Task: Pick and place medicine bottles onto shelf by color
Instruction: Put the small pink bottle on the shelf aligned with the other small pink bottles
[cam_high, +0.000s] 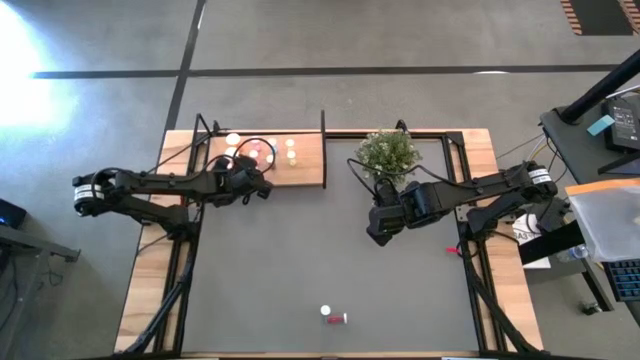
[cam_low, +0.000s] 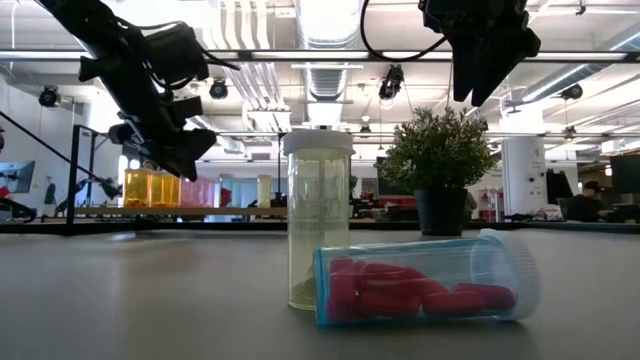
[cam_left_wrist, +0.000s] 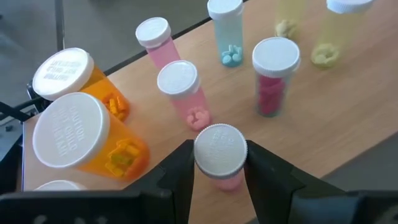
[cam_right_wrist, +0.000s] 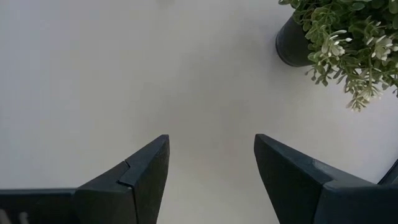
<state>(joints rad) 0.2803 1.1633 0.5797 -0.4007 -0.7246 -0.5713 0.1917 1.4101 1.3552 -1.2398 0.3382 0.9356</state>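
Note:
The wooden shelf (cam_high: 300, 165) lies at the table's far left and carries several white-capped medicine bottles: orange (cam_left_wrist: 93, 143), pink (cam_left_wrist: 183, 93), pale blue (cam_left_wrist: 227, 34), red (cam_left_wrist: 272, 78) and yellow (cam_left_wrist: 326, 37). My left gripper (cam_left_wrist: 219, 152) is shut on another pink bottle (cam_left_wrist: 227, 180) over the shelf's near edge; it also shows in the high view (cam_high: 262, 187). My right gripper (cam_right_wrist: 211, 162) hangs open above the mat beside the plant, with nothing between its fingers. Near the front edge a yellowish bottle (cam_low: 318, 220) stands upright, and a bottle of red pills (cam_low: 420, 285) lies on its side. My left gripper pinches the pink bottle's white cap (cam_left_wrist: 221, 149) between its two fingers, one on each side. The fingers (cam_left_wrist: 180, 171) slant downward, coming from the table's left. The bottle is upright with its pink body below the cap; whether its base rests on the shelf, I cannot tell.
A potted green plant (cam_high: 388, 155) stands at the far middle, close to my right arm. A thin dark upright edge (cam_high: 324, 150) closes the shelf's right end. The dark mat (cam_high: 300, 260) between the shelf and the two front bottles is bare.

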